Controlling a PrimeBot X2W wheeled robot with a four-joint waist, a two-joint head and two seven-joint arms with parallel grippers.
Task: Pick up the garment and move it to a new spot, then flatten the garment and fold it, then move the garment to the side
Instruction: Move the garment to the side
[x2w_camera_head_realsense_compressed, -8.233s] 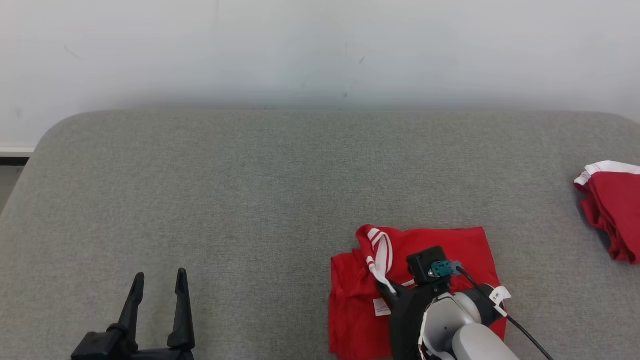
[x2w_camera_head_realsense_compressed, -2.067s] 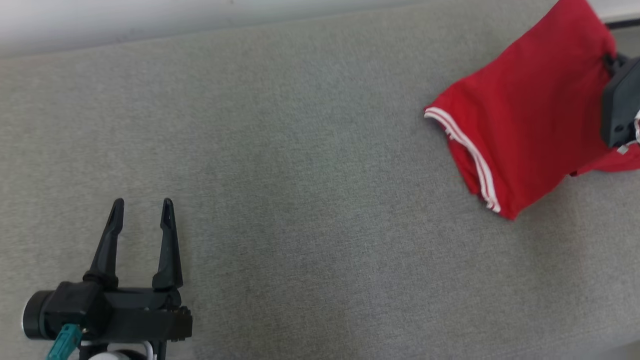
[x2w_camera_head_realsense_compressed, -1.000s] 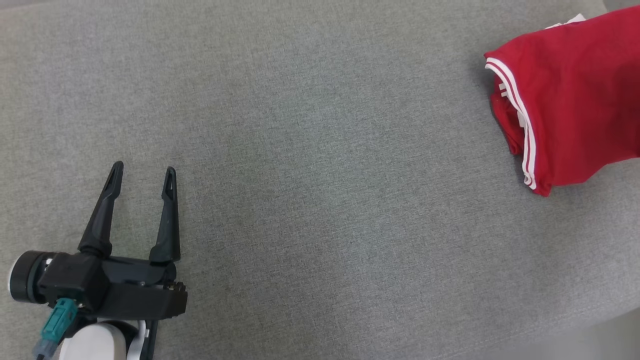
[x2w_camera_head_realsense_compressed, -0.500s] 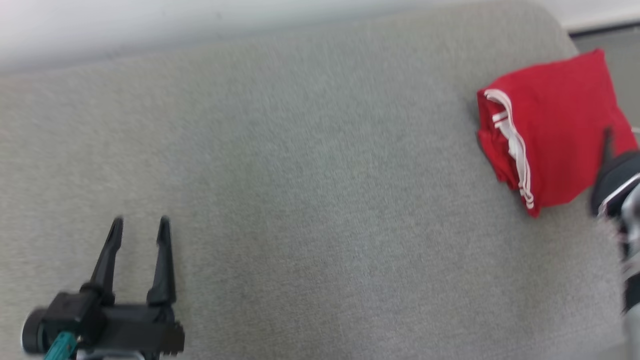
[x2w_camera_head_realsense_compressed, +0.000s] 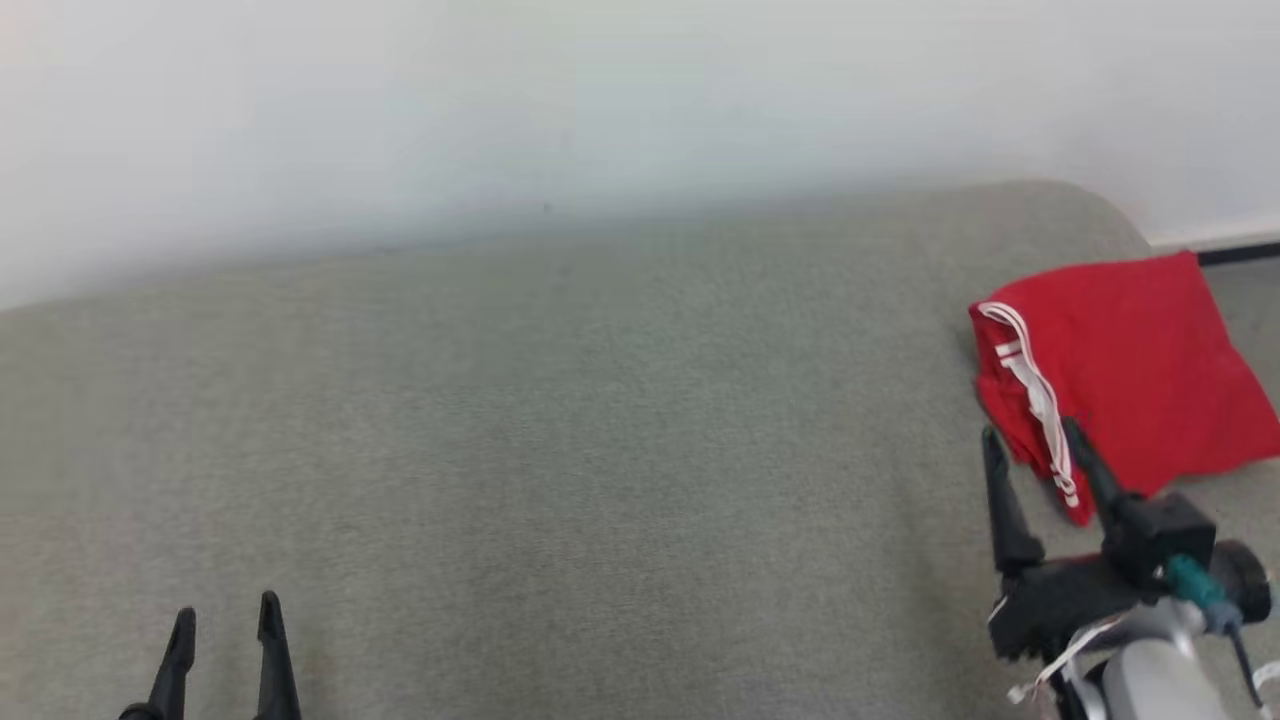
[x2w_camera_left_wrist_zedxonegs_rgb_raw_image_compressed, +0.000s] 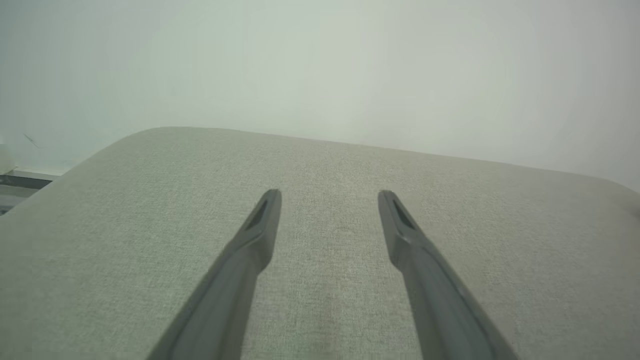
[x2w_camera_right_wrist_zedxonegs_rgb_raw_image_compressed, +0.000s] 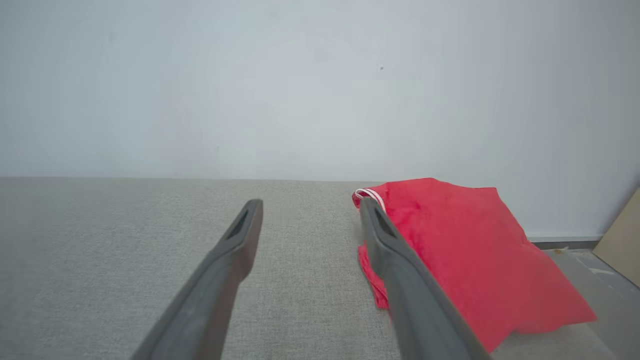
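Note:
The garment is a folded red piece with white striped trim, lying at the far right end of the grey padded table. In the right wrist view the garment sits just right of my fingers. My right gripper is open at the lower right, its tips at the garment's near-left edge with nothing between them; I cannot tell if a finger touches the cloth. At the lower left, my left gripper is open over bare fabric. The left wrist view shows its fingers spread apart and empty.
A pale wall rises behind the table. The table's rounded right corner is close behind the garment, with a dark floor strip beyond. A tan board leans at the right in the right wrist view.
The head camera has tilted up, so the wall now shows. My right gripper has opened, let the garment go at the right end and pulled back toward me.

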